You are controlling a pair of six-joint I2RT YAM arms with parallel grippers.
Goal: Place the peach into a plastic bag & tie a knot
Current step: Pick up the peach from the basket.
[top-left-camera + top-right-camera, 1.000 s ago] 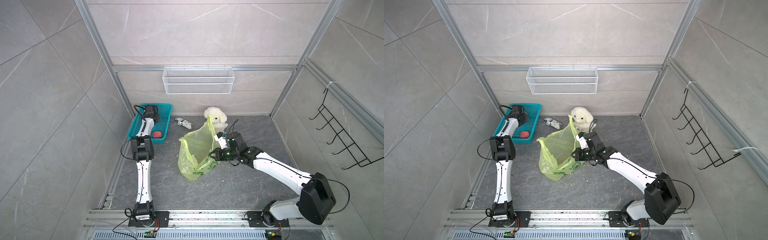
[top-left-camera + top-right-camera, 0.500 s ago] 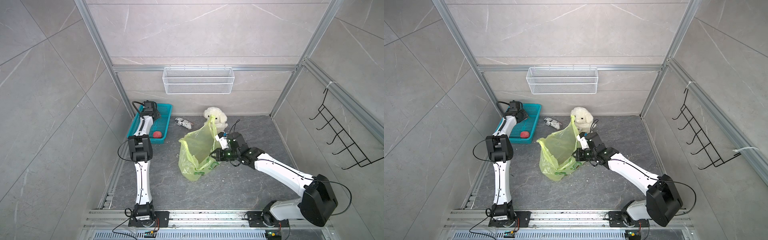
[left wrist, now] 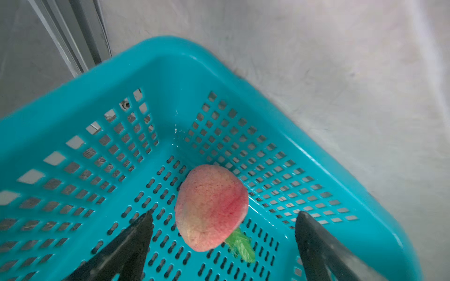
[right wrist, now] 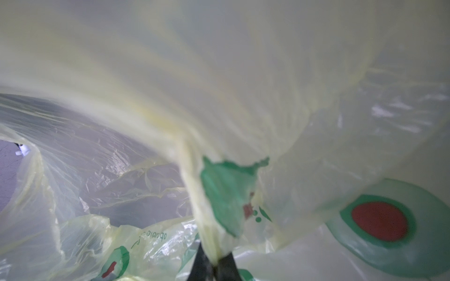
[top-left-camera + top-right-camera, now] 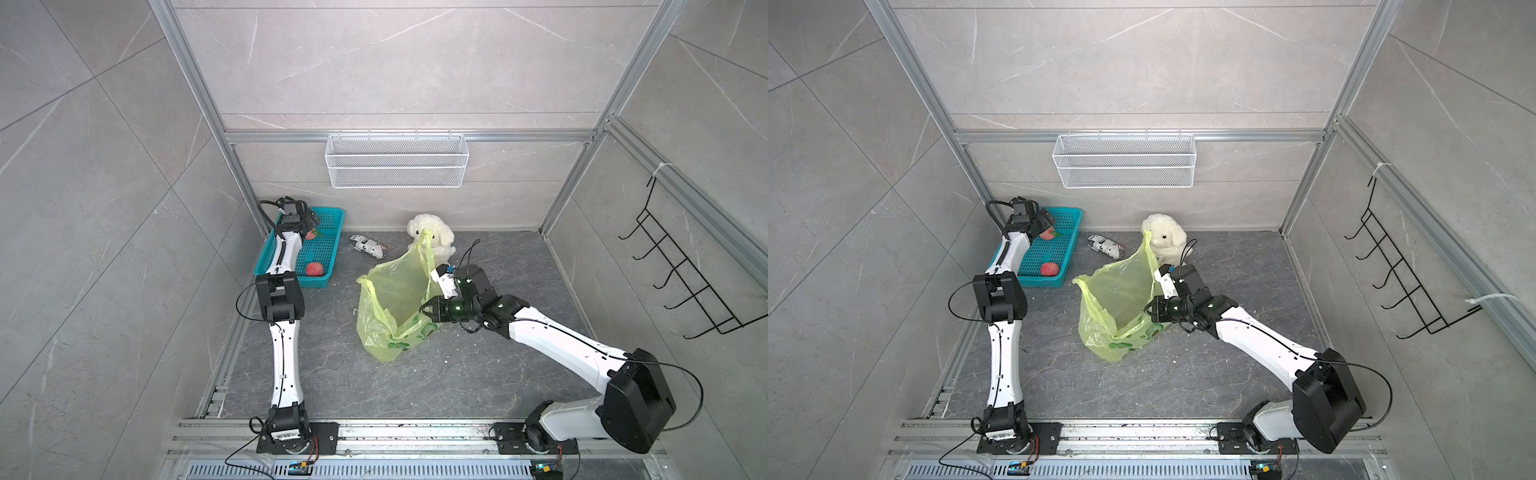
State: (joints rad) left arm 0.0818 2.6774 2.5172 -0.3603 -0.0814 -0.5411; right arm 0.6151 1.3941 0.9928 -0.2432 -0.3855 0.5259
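Right wrist view: right gripper is pinched shut on a gathered fold of the plastic bag, propping its mouth open; no peach seen inside, handles untied. Farther off, left gripper hangs with fingers spread wide either side of the peach with a green leaf, in the teal basket (not touching yet). Best to lower until the tips straddle its widest part, close gently, then lift clear of the rim. A second peach lies at the basket's near end.
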